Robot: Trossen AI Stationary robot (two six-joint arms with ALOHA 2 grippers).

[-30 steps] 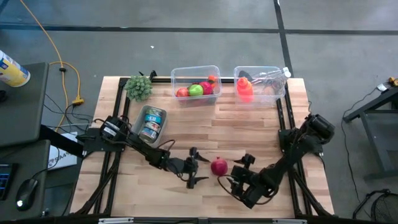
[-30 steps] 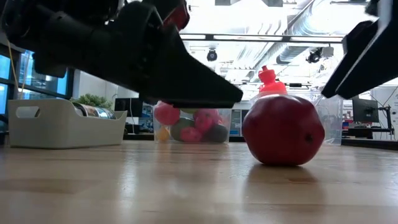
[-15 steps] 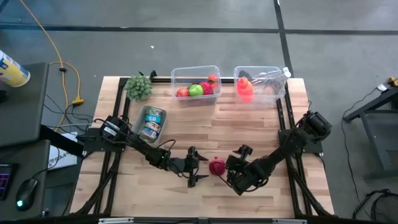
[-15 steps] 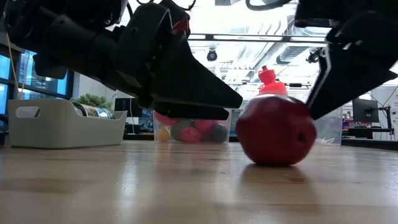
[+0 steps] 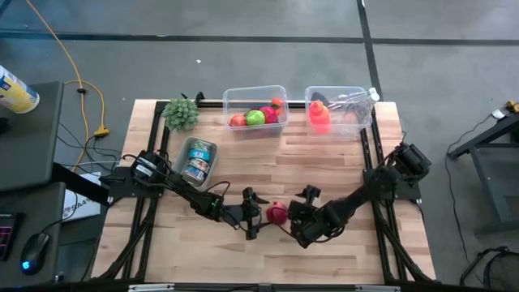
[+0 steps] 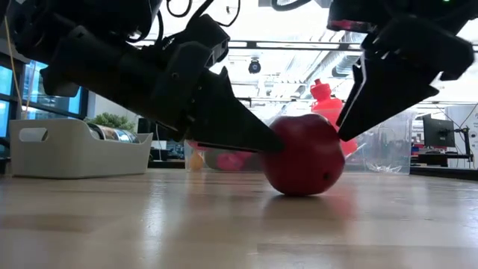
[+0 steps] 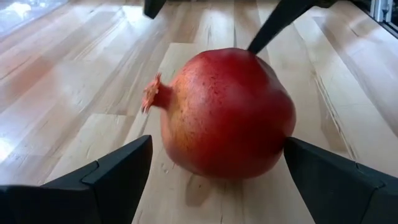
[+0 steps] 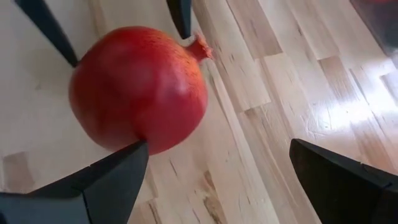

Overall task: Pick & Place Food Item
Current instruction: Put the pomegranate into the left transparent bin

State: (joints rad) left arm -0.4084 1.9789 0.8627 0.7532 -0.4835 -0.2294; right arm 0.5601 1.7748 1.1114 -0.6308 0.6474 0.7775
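Two arms reach low across the wooden table (image 5: 324,166), meeting at a pomegranate (image 5: 276,213) near its 6 o'clock edge. The left gripper (image 5: 253,214) and right gripper (image 5: 293,217) stand wide open, flanking the fruit, neither gripping it.

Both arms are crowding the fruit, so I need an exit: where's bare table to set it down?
Bare wood lies mid-table, between the two clear bins and the arms, and along the near edge. It is crowded around the pomegranate, where the open left gripper and open right gripper close in from either side. The can tray takes the left.
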